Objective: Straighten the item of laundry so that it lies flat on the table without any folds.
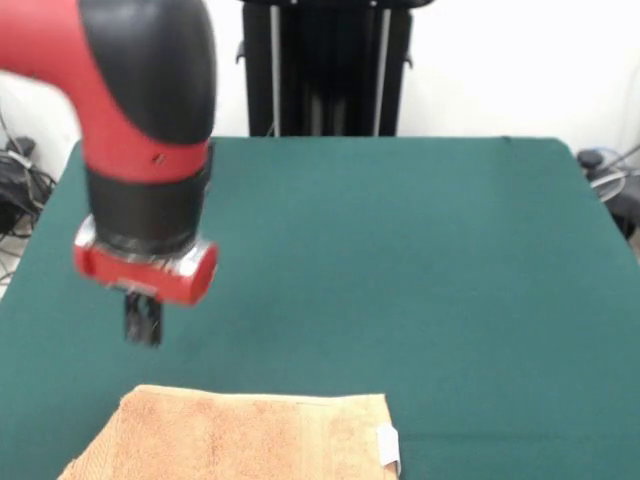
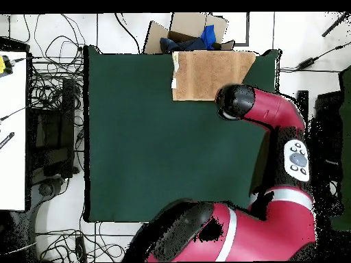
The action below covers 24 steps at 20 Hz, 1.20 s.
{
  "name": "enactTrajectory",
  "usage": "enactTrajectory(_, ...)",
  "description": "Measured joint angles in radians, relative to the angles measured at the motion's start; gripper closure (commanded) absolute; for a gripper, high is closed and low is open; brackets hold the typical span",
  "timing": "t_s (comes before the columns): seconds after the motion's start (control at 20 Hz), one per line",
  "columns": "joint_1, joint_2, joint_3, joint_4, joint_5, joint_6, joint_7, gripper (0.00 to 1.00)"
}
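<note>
The peach-orange towel (image 1: pixel 240 436) lay flat at the bench's (image 1: pixel 400 260) edge farthest from the pedestal. The tool (image 1: pixel 143 320) hung just above the bench, near the towel's edge and apart from it. Its fingers looked pressed together, holding nothing.

The front camera faces the robot across the dark green felt-covered table (image 1: pixel 420 260); the overhead camera looks straight down on this table (image 2: pixel 151 144).

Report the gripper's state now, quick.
Gripper: holding nothing, hanging above the table short of the towel; shut.
</note>
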Motion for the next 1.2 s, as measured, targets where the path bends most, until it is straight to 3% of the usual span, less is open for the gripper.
enactTrajectory(0.15,0.007,-0.051,0.0,0.088,-0.007,-0.001,0.0,1.0)
enactTrajectory(0.3,0.021,-0.142,0.0,0.24,-0.022,-0.002,0.0,1.0)
enactTrajectory(0.65,0.038,-0.242,0.0,0.409,-0.028,-0.036,0.0,1.0)
enactTrajectory(0.9,0.045,-0.218,0.0,0.372,-0.028,-0.066,0.0,1.0)
enactTrajectory(1.2,0.053,-0.142,0.0,0.258,-0.028,-0.072,0.0,1.0)
